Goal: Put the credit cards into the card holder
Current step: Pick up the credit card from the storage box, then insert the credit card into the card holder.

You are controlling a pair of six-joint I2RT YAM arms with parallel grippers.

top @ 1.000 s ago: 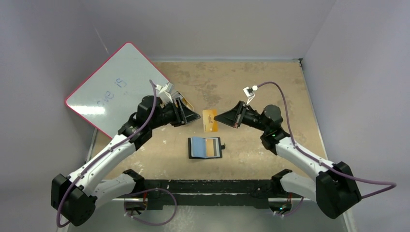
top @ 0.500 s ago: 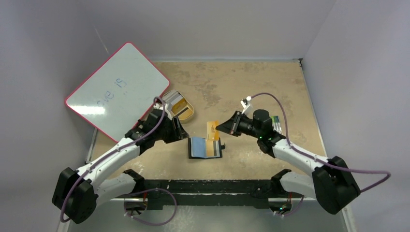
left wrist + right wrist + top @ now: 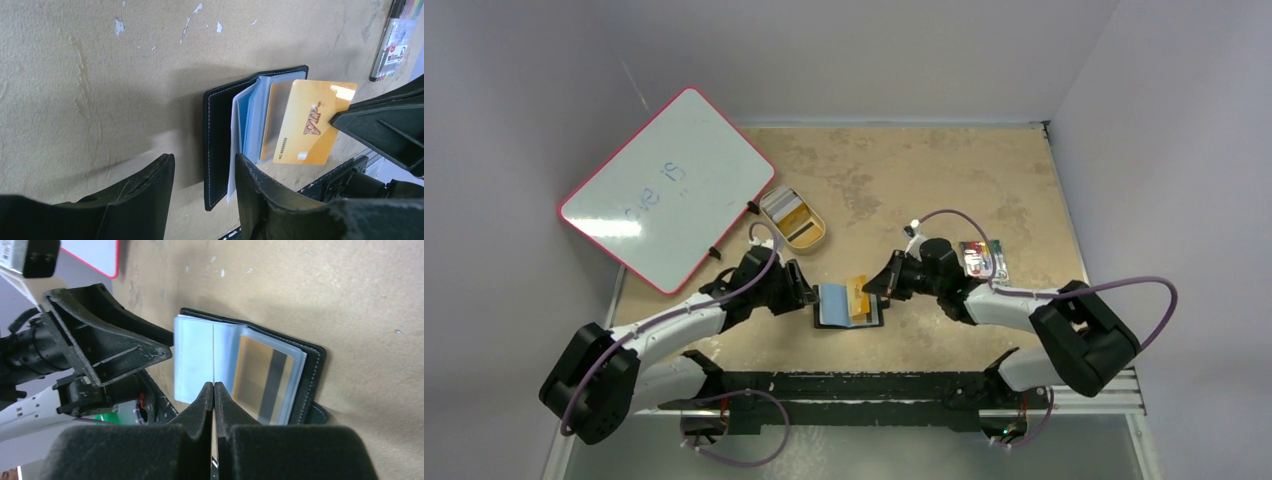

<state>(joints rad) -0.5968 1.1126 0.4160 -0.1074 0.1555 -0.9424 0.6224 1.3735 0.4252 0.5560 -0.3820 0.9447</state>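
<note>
Gold credit card [image 3: 310, 127] pinched by right gripper [image 3: 214, 388] over card holder [image 3: 218, 150] (left gripper [image 3: 204, 165] agape alongside).

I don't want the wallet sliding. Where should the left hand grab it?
Probably the black cover of the card holder, at its left edge, coming from the left: that side lies bare; the credit card in the right hand crowds the other.
</note>
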